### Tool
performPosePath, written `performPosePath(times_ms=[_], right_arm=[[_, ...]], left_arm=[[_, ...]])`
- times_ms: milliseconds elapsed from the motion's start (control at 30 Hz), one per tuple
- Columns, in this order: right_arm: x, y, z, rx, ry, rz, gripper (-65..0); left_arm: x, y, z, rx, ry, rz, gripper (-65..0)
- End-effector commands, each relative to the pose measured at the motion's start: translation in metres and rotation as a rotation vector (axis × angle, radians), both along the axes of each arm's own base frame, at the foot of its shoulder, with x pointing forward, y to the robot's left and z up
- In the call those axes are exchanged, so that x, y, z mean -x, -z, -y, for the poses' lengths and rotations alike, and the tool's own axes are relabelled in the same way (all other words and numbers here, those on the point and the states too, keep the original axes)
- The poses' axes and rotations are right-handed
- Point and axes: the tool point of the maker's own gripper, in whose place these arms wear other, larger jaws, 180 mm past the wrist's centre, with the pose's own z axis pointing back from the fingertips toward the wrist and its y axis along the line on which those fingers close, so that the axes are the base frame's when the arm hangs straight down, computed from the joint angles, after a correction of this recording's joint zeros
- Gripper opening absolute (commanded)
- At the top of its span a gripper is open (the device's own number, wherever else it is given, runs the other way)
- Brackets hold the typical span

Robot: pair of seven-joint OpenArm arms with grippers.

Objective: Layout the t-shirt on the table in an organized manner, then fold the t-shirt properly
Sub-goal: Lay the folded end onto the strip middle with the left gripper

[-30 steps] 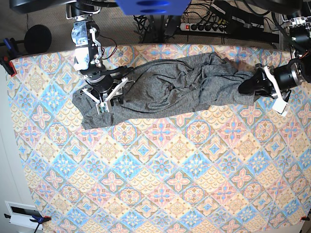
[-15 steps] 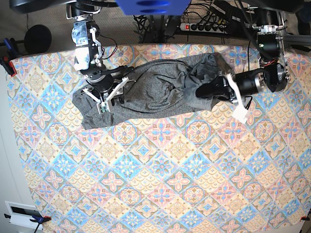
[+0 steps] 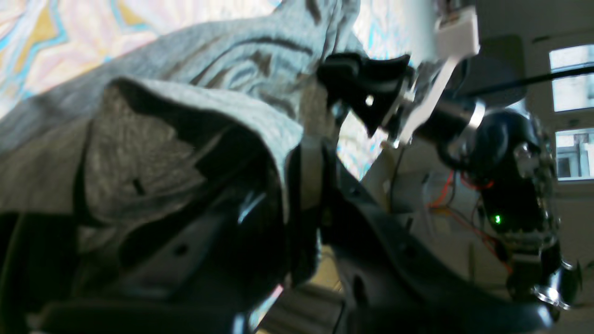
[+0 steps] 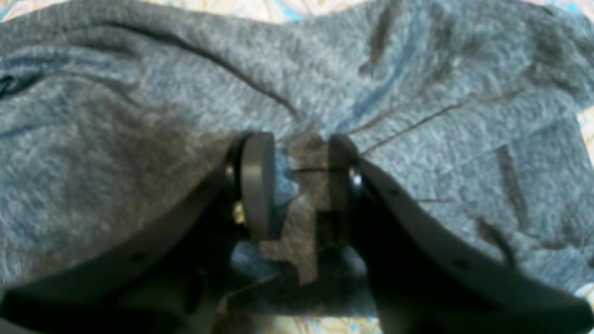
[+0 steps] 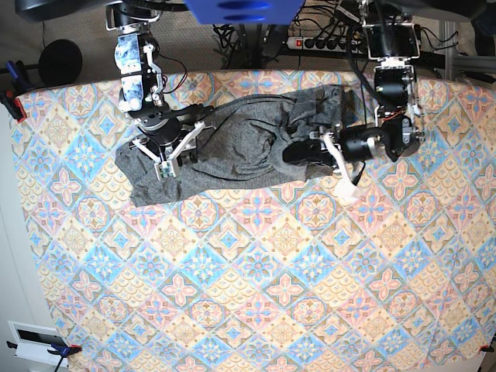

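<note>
The dark-grey t-shirt lies bunched along the far part of the table, and its right end is doubled back over its middle. My left gripper is shut on that doubled end. In the left wrist view the cloth drapes over my left gripper. Over the shirt's left part, my right gripper is part open. In the right wrist view its pads stand apart over the shirt, with creases showing between them.
A power strip and cables lie behind the table's far edge. Clamps hold the cloth at the left edge. A white device sits off the near left corner. The right arm shows beyond the shirt in the left wrist view.
My left gripper has carried the shirt's right end leftward from the table's right edge over the shirt's middle. The right gripper has stayed in place.
</note>
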Motion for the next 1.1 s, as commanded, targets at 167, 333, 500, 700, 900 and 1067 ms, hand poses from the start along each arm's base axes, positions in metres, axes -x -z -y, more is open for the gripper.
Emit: performPosePath(times_ms=[167, 333, 500, 700, 900, 1067], right_arm=[[-0.009, -0.010, -0.002, -0.013, -0.002, 0.044, -46.3], [-0.009, -0.010, -0.002, -0.013, -0.002, 0.044, -46.3], [-0.009, -0.010, -0.002, -0.013, -0.002, 0.044, -46.3], [-0.009, -0.010, -0.002, -0.013, -0.002, 0.044, -46.3], [-0.009, -0.010, -0.002, -0.013, -0.002, 0.044, -46.3], [-0.009, -0.011, -0.001, -0.013, 0.001, 0.045, -46.3]], left_arm=[[-0.026, -0.007, 0.028, 0.134, -0.027, -0.017, -57.9], [-0.033, 0.012, 0.057, 0.183, -0.004, -0.118, -53.8], [-0.023, 0.016, 0.076, 0.185, 0.068, -0.146, -40.0], [-0.020, 0.004, 0.083, 0.253, 0.091, -0.141, -25.0], [-0.029, -0.018, 0.037, 0.342, 0.053, -0.112, -24.0], [-0.028, -0.007, -0.014, 0.264, -0.025, -0.118, -27.0]])
